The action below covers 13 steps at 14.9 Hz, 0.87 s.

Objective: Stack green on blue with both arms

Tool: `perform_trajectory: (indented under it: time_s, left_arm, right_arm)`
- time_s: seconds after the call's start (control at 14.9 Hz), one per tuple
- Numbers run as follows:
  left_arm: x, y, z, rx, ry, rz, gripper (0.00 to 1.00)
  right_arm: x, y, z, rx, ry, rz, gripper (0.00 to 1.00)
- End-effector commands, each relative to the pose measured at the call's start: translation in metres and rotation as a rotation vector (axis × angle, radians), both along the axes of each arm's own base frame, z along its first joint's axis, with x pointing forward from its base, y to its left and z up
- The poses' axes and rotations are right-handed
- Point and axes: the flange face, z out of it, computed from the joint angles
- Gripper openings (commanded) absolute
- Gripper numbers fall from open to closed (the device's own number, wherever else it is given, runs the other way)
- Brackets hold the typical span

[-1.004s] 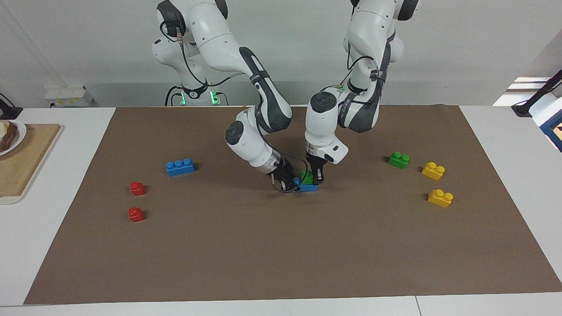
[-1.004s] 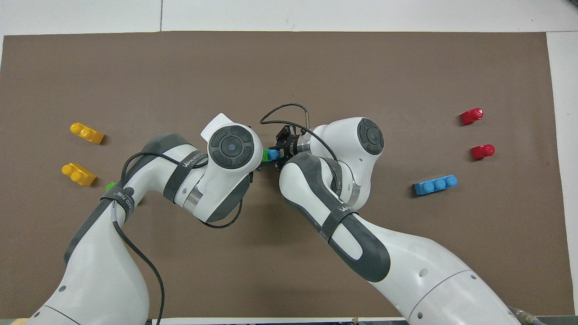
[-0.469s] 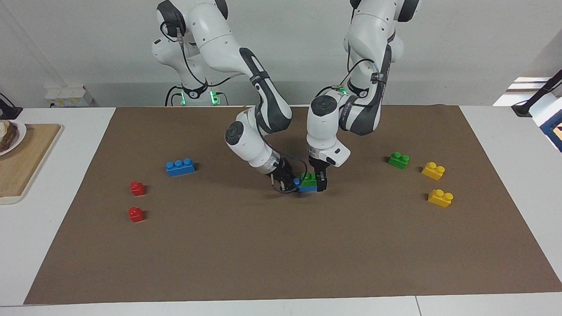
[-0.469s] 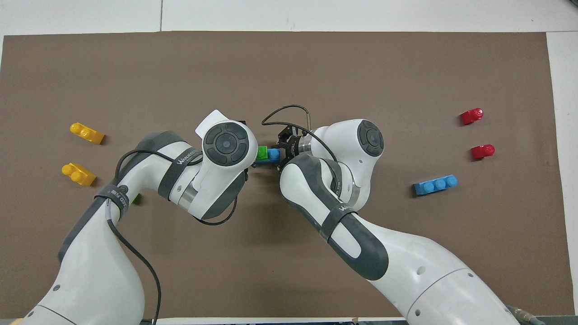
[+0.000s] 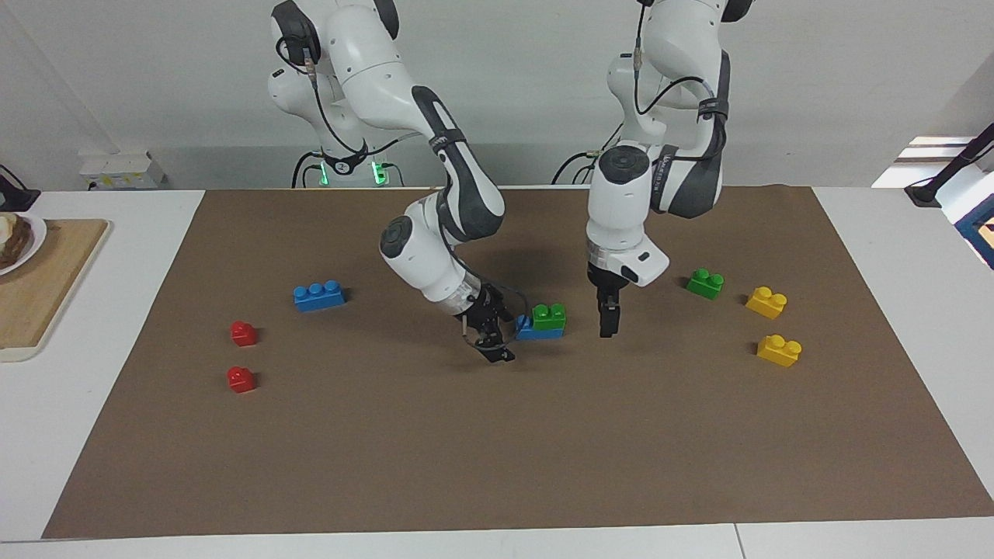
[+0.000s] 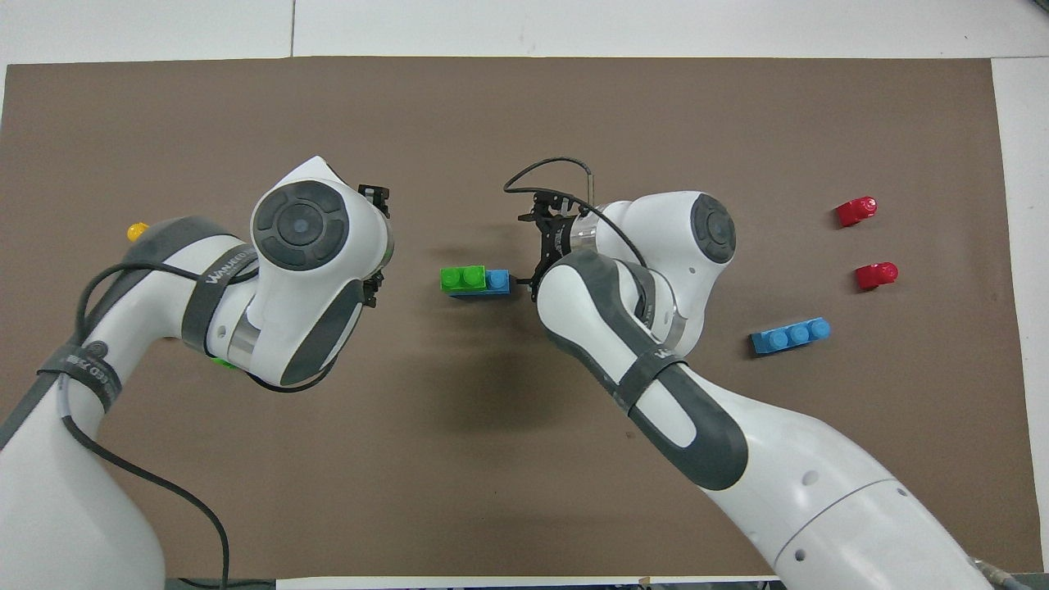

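A green brick [image 5: 549, 315] [image 6: 461, 279] sits stacked on one end of a blue brick [image 5: 539, 331] [image 6: 497, 281] in the middle of the brown mat. One blue stud stays uncovered at the end toward the right arm. My right gripper [image 5: 493, 339] [image 6: 541, 246] hangs low beside that end, open and empty, apart from the stack. My left gripper [image 5: 608, 320] [image 6: 373, 243] hangs open and empty over bare mat, off the stack's green end.
A second blue brick [image 5: 319, 296] and two red bricks [image 5: 244, 333] lie toward the right arm's end. A second green brick [image 5: 705, 282] and two yellow bricks [image 5: 766, 302] lie toward the left arm's end. A wooden board [image 5: 39, 287] sits off the mat.
Both grippers opened and let go of the bricks. The left gripper drew back toward its own end and rose; the right gripper backed off slightly. The green brick stays on the blue one.
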Motion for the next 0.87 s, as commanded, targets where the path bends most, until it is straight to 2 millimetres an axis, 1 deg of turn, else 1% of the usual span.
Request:
perform_trajectory:
  time_s: [0.0, 0.13, 0.2, 0.27, 0.33, 0.4, 0.54, 0.67, 0.74, 0.8]
  left_arm:
    - [0.003, 0.029, 0.011, 0.041, 0.015, -0.102, 1.0]
    - [0.01, 0.056, 0.015, 0.076, 0.045, -0.249, 1.0]
    - [0.012, 0.07, 0.018, 0.095, 0.067, -0.345, 1.0]
    - [0.015, 0.085, 0.019, 0.101, 0.093, -0.424, 1.0]
    - [0.018, 0.104, 0.023, 0.093, 0.113, -0.493, 1.0]
    - [0.021, 0.119, 0.028, 0.089, 0.128, -0.589, 1.0]
    - [0.023, 0.149, 0.034, 0.103, 0.17, -0.767, 1.0]
    - [0.024, 0.171, 0.044, 0.117, 0.184, -0.907, 1.0]
    - [0.027, 0.185, 0.052, 0.108, 0.174, -0.95, 1.0]
    - [0.031, 0.195, 0.06, 0.104, 0.164, -1.011, 1.0]
  right_arm:
    - [0.021, -0.065, 0.049, 0.049, -0.053, 0.009, 1.0]
    - [0.029, -0.102, 0.079, 0.051, -0.103, 0.042, 1.0]
    - [0.032, -0.121, 0.091, 0.024, -0.132, 0.076, 1.0]
    - [0.033, -0.138, 0.102, -0.025, -0.176, 0.133, 1.0]
    - [0.034, -0.15, 0.113, -0.08, -0.23, 0.221, 1.0]
    - [0.035, -0.166, 0.125, -0.126, -0.272, 0.312, 1.0]
    - [0.043, -0.204, 0.148, -0.172, -0.307, 0.441, 1.0]
    - [0.044, -0.231, 0.168, -0.248, -0.333, 0.622, 1.0]
    - [0.041, -0.242, 0.179, -0.292, -0.349, 0.703, 1.0]
    - [0.036, -0.247, 0.189, -0.334, -0.368, 0.767, 1.0]
